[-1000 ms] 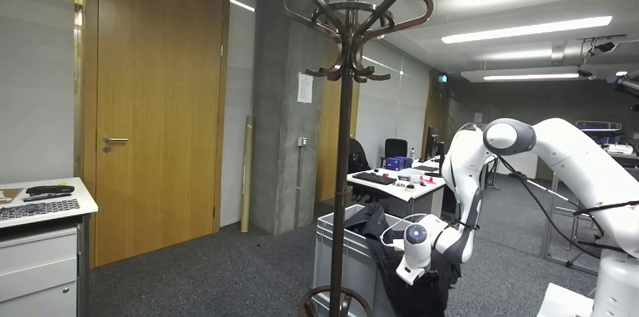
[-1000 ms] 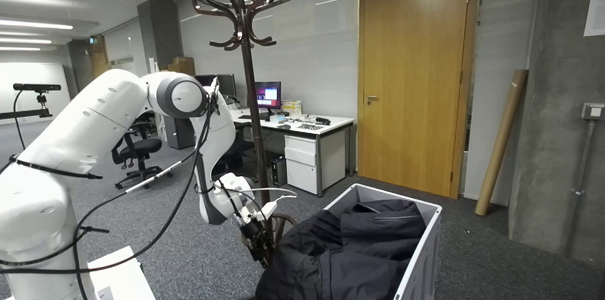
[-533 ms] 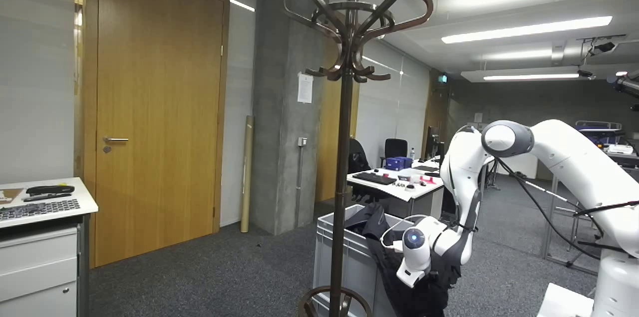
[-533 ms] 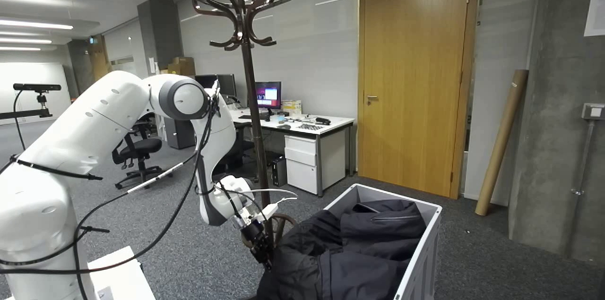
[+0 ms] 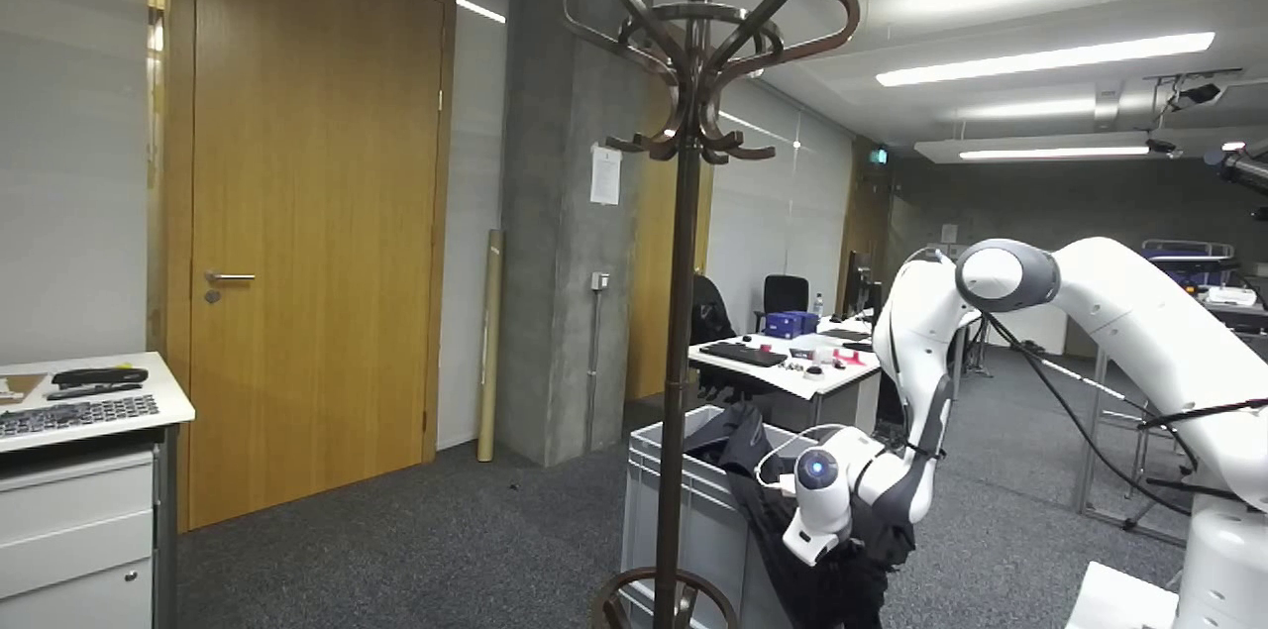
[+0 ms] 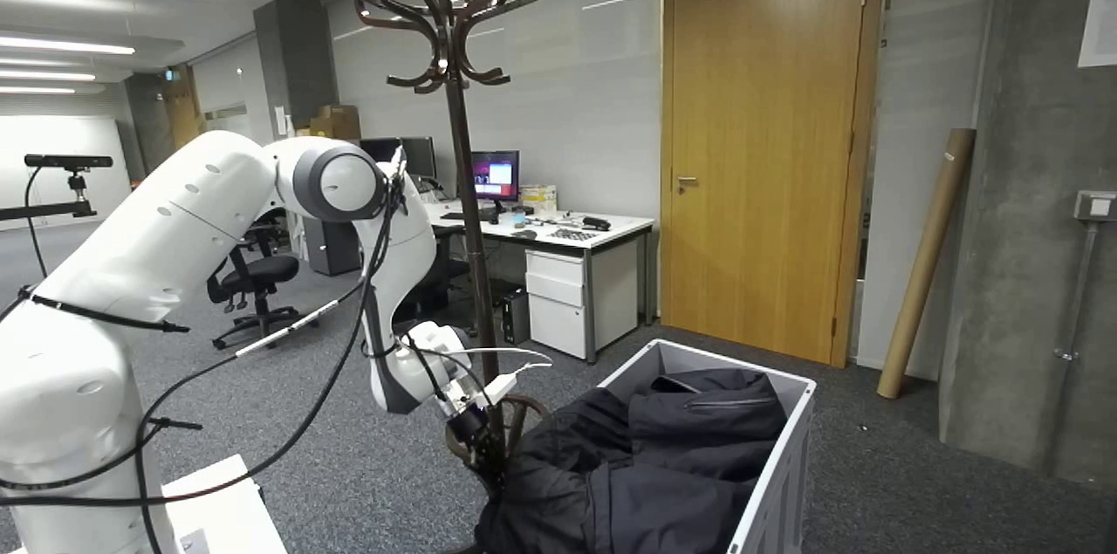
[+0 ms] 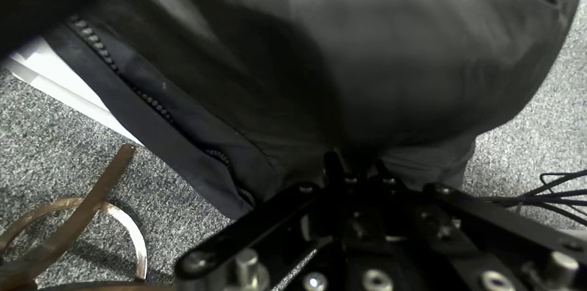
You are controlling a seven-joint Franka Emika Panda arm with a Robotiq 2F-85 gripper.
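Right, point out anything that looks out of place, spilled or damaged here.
The black clothing hangs partly over the side and down the outside of the crate. It looks untidy because the rest lies inside. I see no clear spill or damage.

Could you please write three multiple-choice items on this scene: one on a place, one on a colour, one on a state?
1. Where is the end effector?
A) by the ceiling
B) at the dark clothing
C) on the desk

2. What colour is the large crate?
A) red
B) green
C) grey

3. How does the nearest wooden door stand?
A) shut
B) ajar
C) wide open

1 B: the wrist view shows it against the clothing.
2 C: its walls look grey in both exterior views.
3 A: it sits flush, with no gap showing.
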